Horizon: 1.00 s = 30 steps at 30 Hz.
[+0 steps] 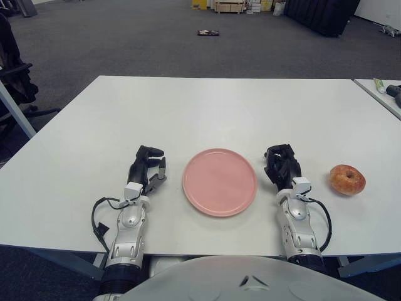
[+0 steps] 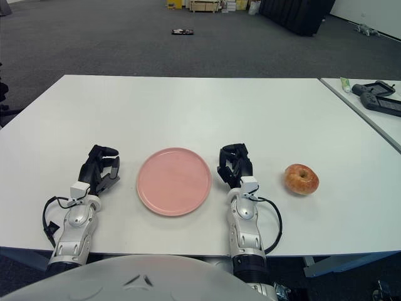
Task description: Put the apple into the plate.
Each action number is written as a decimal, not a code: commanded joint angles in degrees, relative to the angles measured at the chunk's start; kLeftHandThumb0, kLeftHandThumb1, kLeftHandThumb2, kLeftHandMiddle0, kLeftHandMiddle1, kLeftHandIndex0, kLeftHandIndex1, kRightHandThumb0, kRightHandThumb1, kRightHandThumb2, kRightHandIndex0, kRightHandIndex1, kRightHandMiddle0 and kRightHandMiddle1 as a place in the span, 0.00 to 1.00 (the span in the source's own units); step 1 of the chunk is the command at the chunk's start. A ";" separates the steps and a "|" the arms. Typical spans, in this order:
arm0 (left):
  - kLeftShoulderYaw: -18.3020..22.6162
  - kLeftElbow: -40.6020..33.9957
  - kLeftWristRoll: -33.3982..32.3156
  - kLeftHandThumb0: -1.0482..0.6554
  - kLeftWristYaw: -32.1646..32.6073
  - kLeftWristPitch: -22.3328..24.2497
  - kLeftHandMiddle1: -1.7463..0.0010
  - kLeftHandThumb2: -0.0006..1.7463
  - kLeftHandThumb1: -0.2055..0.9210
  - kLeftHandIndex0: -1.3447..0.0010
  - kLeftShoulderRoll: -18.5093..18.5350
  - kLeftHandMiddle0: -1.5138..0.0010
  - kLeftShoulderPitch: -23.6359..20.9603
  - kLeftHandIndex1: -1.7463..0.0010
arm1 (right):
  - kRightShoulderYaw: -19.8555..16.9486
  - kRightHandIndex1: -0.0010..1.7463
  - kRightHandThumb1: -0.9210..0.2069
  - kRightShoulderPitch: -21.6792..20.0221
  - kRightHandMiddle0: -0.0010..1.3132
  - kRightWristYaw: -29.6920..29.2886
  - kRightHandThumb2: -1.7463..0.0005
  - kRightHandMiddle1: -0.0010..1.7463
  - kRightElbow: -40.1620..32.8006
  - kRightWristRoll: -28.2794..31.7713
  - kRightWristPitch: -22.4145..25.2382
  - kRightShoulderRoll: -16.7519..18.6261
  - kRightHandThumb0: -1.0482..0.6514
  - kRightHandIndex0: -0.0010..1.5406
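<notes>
A red-yellow apple [image 1: 348, 180] sits on the white table [image 1: 213, 106] at the right, stem dimple up. An empty pink plate [image 1: 220, 182] lies at the front centre. My right hand [image 1: 281, 164] shows between the plate and the apple, a hand's width left of the apple, with fingers loosely curled and holding nothing. Just left of the plate is my left hand [image 1: 149, 167], its fingers also relaxed and empty. Neither hand touches the apple or the plate.
A second table [image 2: 369, 103] stands at the far right with a green-white tube [image 2: 345, 84] and dark devices [image 2: 378, 97] on it. A dark chair [image 1: 15, 81] is at the left. Grey carpet lies beyond, with boxes far back.
</notes>
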 commanded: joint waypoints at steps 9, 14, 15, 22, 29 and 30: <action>0.25 1.39 -0.12 0.40 -0.22 1.09 0.03 0.42 0.87 0.79 0.14 0.68 1.01 0.00 | 2.25 0.73 0.07 1.17 0.18 -3.57 0.63 1.00 -2.47 -8.27 -3.38 -1.83 0.41 0.32; 0.29 1.35 -0.33 0.40 -0.39 1.22 0.03 0.43 0.86 0.79 0.13 0.68 1.02 0.00 | 4.37 0.71 0.02 2.32 0.16 -5.81 0.68 1.00 -4.45 -14.61 -8.02 -3.56 0.41 0.32; 0.28 1.38 -0.28 0.40 -0.38 1.27 0.03 0.43 0.86 0.79 0.16 0.68 1.02 0.00 | 4.71 0.71 0.01 2.42 0.15 -6.63 0.69 1.00 -4.40 -16.32 -9.10 -4.17 0.41 0.31; 0.20 1.16 0.14 0.40 -0.15 2.20 0.04 0.41 0.88 0.80 0.23 0.70 0.98 0.00 | 6.67 0.62 0.01 1.99 0.11 -12.82 0.67 0.94 -2.62 -29.39 -13.16 -9.94 0.38 0.13; 0.13 0.36 0.09 0.40 0.12 3.17 0.04 0.40 0.89 0.80 -0.18 0.70 0.98 0.00 | 7.75 0.40 0.24 0.59 0.01 -24.81 0.51 0.57 -2.80 -42.99 -13.74 -14.19 0.26 0.01; 0.13 0.36 0.17 0.40 0.17 3.13 0.04 0.40 0.89 0.80 -0.18 0.70 0.97 0.00 | 7.79 0.35 0.26 0.37 0.00 -26.96 0.51 0.54 -3.08 -45.08 -12.85 -14.53 0.25 0.01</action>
